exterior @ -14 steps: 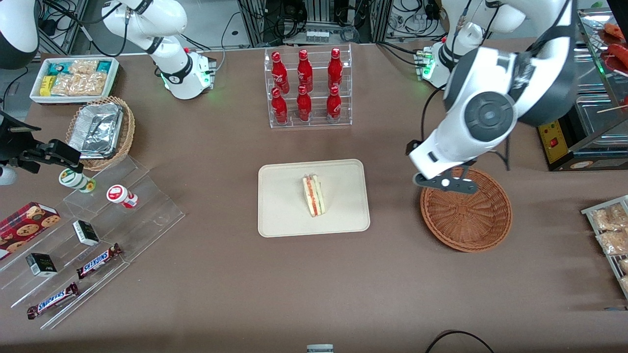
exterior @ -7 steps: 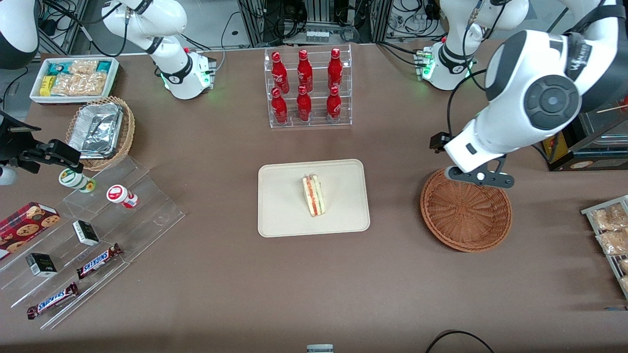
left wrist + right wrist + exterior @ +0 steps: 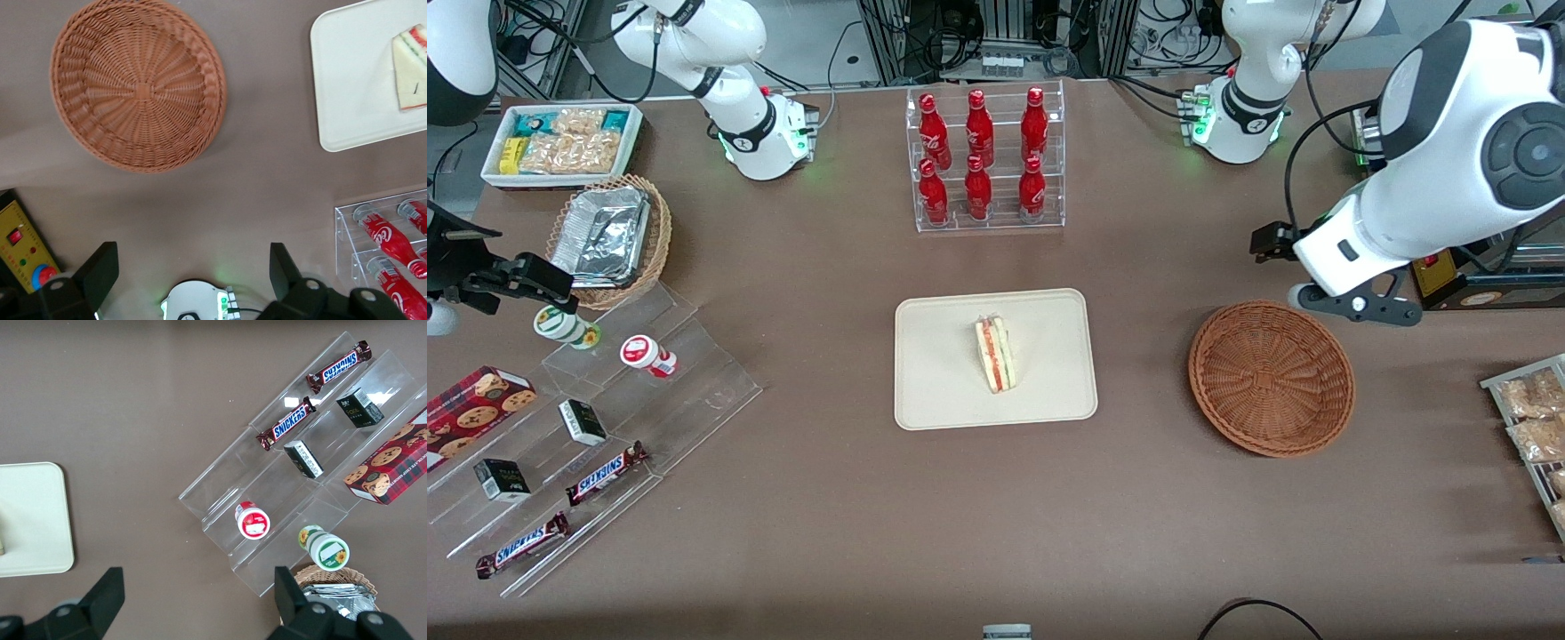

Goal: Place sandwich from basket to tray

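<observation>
The sandwich (image 3: 996,356) (image 3: 412,67), a pale wedge with red and green filling, lies on the cream tray (image 3: 943,391) (image 3: 353,87) in the middle of the table. Beside the tray, toward the working arm's end, the reddish-brown wicker basket (image 3: 1272,378) (image 3: 138,87) holds nothing. My gripper (image 3: 1353,304) (image 3: 192,270) hangs high above the table, just past the basket's rim and farther from the front camera than the basket. It is open, with nothing between its black fingers (image 3: 100,270).
A clear rack of red bottles (image 3: 983,160) (image 3: 393,240) stands farther from the front camera than the tray. A yellow control box (image 3: 1432,258) (image 3: 23,247) sits near the gripper. Snack packets (image 3: 1534,418) lie at the working arm's end; a tiered stand of sweets (image 3: 587,427) at the parked arm's end.
The gripper has moved off from above the basket's rim toward the working arm's end of the table and away from the front camera, uncovering the whole basket. The sandwich has stayed on the tray.
</observation>
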You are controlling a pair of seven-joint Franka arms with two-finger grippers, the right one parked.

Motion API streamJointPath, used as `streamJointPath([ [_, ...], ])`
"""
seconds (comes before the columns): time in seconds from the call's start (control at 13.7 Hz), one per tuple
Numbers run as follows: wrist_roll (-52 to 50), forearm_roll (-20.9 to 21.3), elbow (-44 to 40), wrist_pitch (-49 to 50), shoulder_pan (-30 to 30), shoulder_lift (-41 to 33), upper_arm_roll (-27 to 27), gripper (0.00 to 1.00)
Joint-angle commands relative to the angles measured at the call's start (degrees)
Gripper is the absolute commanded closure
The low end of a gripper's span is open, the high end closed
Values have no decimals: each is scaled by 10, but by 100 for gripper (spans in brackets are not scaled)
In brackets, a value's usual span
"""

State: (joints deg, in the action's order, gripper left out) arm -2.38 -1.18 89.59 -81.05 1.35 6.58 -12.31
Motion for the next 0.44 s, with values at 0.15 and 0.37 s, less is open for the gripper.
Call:
streamJointPath([
  [0.15, 46, 13, 37, 27, -21, -60, 6, 0],
  [0.37, 44, 14, 37, 43, -19, -69, 32, 0],
])
